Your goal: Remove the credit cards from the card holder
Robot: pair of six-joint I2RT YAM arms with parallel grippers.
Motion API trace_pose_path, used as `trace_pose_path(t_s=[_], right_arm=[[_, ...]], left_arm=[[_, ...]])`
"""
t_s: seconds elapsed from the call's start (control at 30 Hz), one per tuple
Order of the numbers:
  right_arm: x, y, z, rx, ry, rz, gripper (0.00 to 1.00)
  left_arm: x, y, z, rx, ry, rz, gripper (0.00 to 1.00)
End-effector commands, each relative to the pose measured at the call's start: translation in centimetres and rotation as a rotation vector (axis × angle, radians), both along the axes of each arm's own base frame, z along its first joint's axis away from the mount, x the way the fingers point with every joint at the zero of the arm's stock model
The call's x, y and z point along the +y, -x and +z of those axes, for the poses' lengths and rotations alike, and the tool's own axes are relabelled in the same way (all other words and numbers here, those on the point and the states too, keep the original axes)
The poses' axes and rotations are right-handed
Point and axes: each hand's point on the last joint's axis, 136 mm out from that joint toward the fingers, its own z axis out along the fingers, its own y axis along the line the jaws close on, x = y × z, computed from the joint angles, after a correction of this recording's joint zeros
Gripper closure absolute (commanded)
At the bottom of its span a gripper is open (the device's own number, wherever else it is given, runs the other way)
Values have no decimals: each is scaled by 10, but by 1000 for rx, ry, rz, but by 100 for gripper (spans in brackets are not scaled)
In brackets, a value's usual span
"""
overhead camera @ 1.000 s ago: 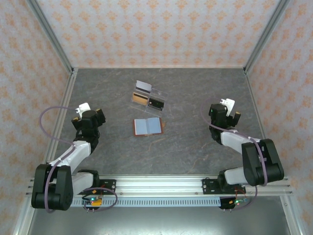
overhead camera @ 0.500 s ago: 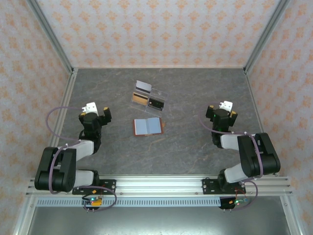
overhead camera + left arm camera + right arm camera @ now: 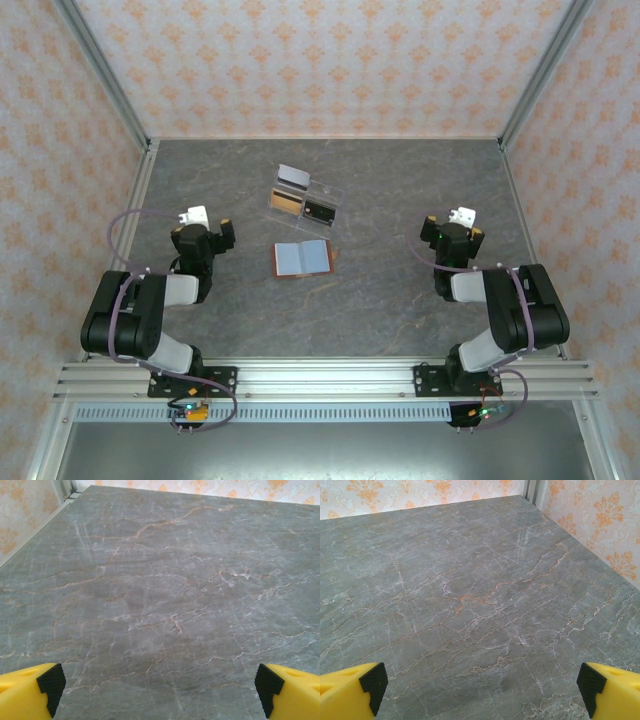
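The brown card holder (image 3: 303, 259) lies open on the table's middle, its grey-blue lining up. Just behind it stands a clear acrylic tray (image 3: 305, 202) holding an orange card (image 3: 286, 203), a dark card (image 3: 321, 211) and a grey card (image 3: 294, 177). My left gripper (image 3: 215, 232) is folded back at the left, well away from the wallet, open over bare table (image 3: 160, 610). My right gripper (image 3: 460, 228) sits folded back at the right, also open with nothing between its yellow fingers (image 3: 350, 690).
Grey marbled tabletop (image 3: 400, 300) spreads around the wallet and tray. Patterned walls and metal posts (image 3: 105, 75) bound the sides and back. The rail (image 3: 320, 380) with both arm bases runs along the near edge.
Both arms have come down slightly; the left gripper shifted right and slightly forward, the right one settled a little. Wallet and tray have not moved.
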Motion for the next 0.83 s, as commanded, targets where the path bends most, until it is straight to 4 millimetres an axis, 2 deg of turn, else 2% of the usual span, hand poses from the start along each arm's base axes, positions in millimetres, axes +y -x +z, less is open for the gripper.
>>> trace_pose_path(t_s=[0.0, 0.8], right_arm=[[-2, -6, 6, -20, -19, -11, 1], [-3, -7, 4, -14, -32, -4, 0]], left_arm=[[2, -7, 12, -21, -50, 21, 0], [-3, -8, 12, -6, -86, 21, 0]])
